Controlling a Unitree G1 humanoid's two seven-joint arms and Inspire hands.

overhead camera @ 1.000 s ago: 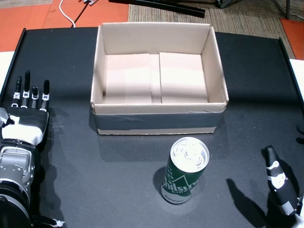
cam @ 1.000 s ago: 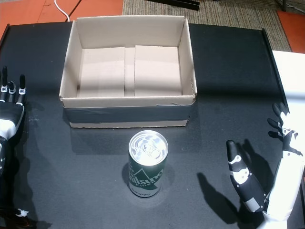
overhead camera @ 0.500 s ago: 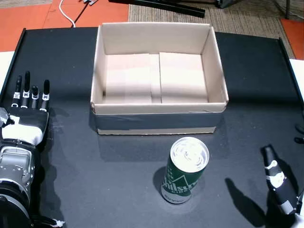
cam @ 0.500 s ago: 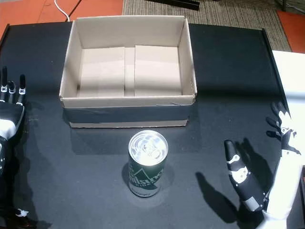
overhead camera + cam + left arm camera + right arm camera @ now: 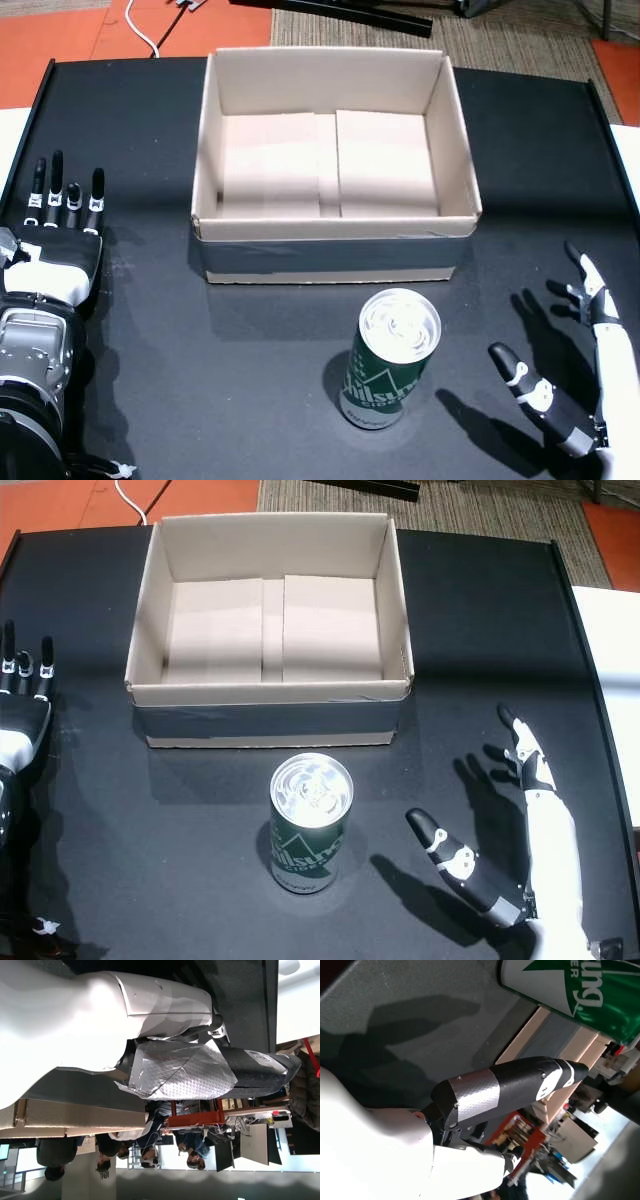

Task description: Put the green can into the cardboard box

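The can stands upright on the black table, silver top up, its green side with white lettering facing 6 o'clock. In both head views it sits just at 6 o'clock of the box, apart from the box's grey-taped front wall; in a head view the can lines up with the right half of that wall. Nothing touches the can.

The box is open at the top, its inner floor made of two flaps meeting at a seam, with nothing lying inside.

The right hand is at 3 o'clock of the can, near it but not touching. Its fingers are spread wide and hold nothing: in a head view the thumb points toward the can at about 10 o'clock, while the fingers reach toward 12 o'clock. In the right wrist view, the thumb stretches toward the can, with a gap of table between them.

The left hand lies flat at 9 o'clock of the can, well apart, near the table's edge. Its fingers are straight, slightly apart, pointing to 12 o'clock, and hold nothing. In the left wrist view the left hand fills the picture, with the box edge beside it and people in the room beyond.
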